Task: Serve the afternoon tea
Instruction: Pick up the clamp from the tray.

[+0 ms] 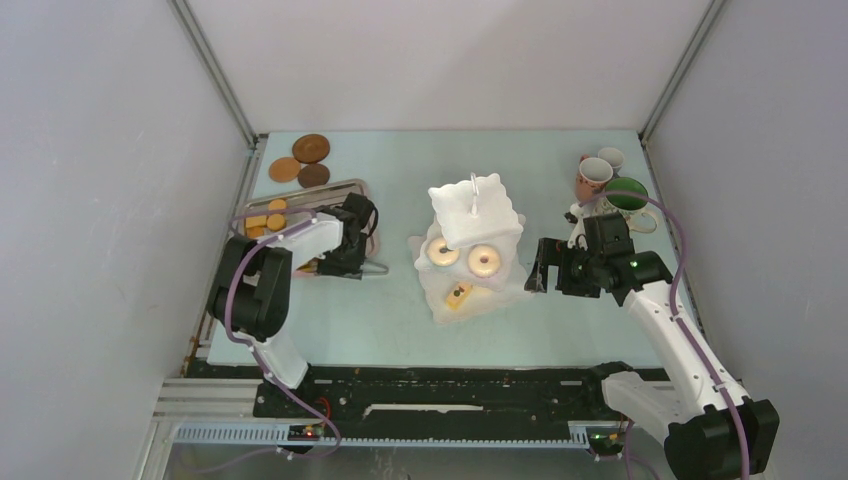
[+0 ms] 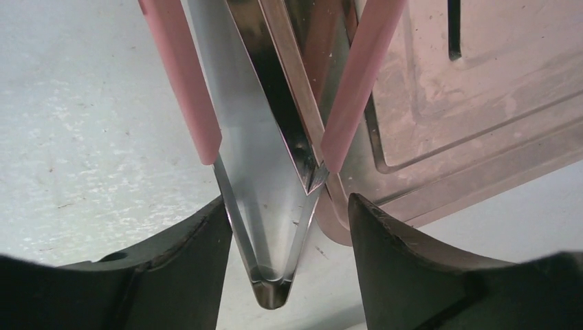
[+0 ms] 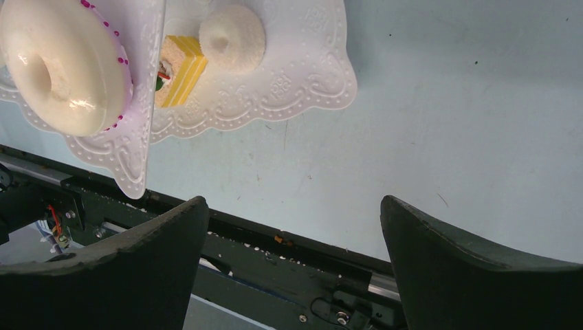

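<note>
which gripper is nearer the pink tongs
Left. The left gripper straddles the hinged end of the pink tongs by the tray; the right gripper hovers beyond the tiered stand.

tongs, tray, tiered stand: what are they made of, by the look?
Tongs: polished metal, likely steel, given the mirror-like reflections; the arms carry matte pink sleeves, probably silicone or plastic.
Tray: metal with a duller, smudged sheen and pressed ridges.
Stand: white with an embossed lace edge and slight gloss; plastic or glazed ceramic, can't tell which.
</note>
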### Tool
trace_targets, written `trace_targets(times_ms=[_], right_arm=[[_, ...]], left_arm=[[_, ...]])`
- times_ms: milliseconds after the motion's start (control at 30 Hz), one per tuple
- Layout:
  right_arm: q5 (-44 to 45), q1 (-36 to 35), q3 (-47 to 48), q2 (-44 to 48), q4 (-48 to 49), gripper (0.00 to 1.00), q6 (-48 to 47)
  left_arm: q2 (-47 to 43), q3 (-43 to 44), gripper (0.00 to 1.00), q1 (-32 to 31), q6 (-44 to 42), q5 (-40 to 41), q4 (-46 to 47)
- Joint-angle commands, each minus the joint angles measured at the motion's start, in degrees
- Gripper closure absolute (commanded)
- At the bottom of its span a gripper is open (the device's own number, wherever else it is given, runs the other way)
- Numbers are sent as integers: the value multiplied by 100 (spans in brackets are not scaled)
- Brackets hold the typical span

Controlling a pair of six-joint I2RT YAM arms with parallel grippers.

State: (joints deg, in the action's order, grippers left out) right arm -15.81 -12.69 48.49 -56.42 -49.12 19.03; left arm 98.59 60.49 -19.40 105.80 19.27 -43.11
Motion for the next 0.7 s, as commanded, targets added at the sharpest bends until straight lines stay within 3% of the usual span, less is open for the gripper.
trace_targets(times_ms=[0,300,667], right_arm=[[26,-38,-13,92,142,3,-23],[26,-33,-15,88,149,3,-19],[43,-33,-14,123,155,3,-13]], left_arm=[[-33,47,35,46,-184,180,-177],[-165,0,61,75,-463,308,-72],[-658,43,80,107,-1076,564,-256]])
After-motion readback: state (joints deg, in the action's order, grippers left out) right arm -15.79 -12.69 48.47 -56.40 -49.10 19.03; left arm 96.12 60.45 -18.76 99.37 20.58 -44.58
